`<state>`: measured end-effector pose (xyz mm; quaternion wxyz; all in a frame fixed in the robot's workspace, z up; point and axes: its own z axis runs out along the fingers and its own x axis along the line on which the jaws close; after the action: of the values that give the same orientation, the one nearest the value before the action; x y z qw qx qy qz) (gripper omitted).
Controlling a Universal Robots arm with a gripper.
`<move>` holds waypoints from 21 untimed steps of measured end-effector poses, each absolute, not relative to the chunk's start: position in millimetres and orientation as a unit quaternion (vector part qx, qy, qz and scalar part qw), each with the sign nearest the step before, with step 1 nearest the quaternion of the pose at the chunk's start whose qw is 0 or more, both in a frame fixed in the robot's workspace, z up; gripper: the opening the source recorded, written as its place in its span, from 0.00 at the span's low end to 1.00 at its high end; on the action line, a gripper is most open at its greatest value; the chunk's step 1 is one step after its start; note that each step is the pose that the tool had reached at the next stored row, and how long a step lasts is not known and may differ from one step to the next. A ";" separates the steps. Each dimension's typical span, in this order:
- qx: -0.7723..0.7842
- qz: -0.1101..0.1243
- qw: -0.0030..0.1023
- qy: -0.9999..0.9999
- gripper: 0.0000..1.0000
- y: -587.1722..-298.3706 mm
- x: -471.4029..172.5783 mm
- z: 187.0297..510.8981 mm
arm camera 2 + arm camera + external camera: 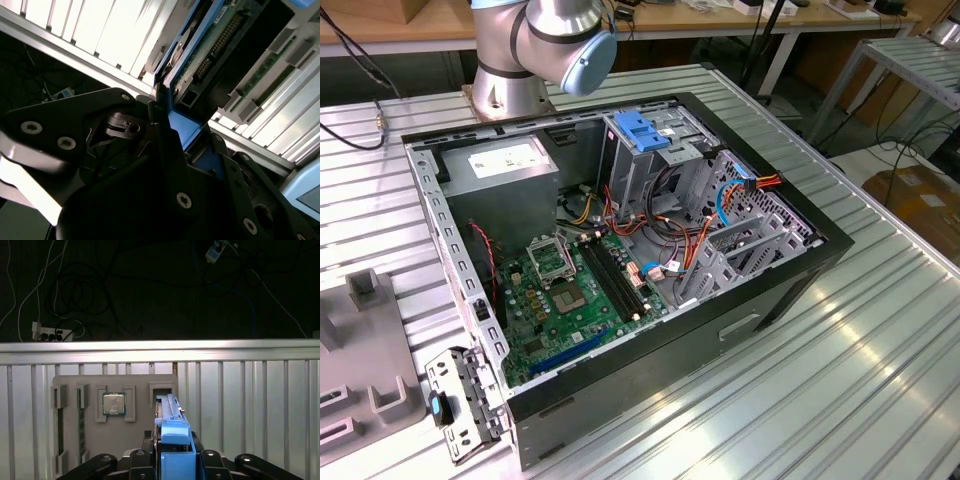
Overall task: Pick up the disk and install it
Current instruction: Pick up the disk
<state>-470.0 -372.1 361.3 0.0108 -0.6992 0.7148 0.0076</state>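
Right now the claw is clamped on the flat silver-metal disk in its blue plastic carrier. In the first wrist view the disk stands edge-on between the claw's two black fingers, with its blue end tab just ahead of the tips. In the second wrist view I see one finger pressed flat against the blue frame. The disk's green circuit-board side, with its row of connector pins, reaches out past the tips.

Beyond the claw lies a flat grey plastic fixture tray on the ribbed aluminium table. A rectangular pocket of the tray sits open right past the far end of the disk. I cannot tell whether the disk's lower edge touches the tray or hangs clear of it. To one side of the claw's line, a square silver processor chip rests in its own pocket. Further out that way, a dark green memory stick lies in a long slot.

In the exterior view the black open computer case lies on the table, its tall metal cage with a blue plastic top standing inside.
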 end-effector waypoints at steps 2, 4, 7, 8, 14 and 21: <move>-0.699 0.008 0.011 0.715 0.37 -372.1 -470.0 362.6; -0.699 0.008 0.011 0.715 0.37 -372.1 -470.0 363.8; -0.699 0.008 0.011 0.715 0.37 -372.1 -470.0 365.7; -0.699 0.008 0.011 0.715 0.37 -372.1 -470.0 366.1; -0.699 0.008 0.011 0.715 0.37 -372.2 -469.9 368.7; -0.699 0.009 0.012 0.715 0.37 -372.2 -470.0 372.0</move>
<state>-470.0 -372.2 372.0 0.0116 -0.6992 0.7147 0.0085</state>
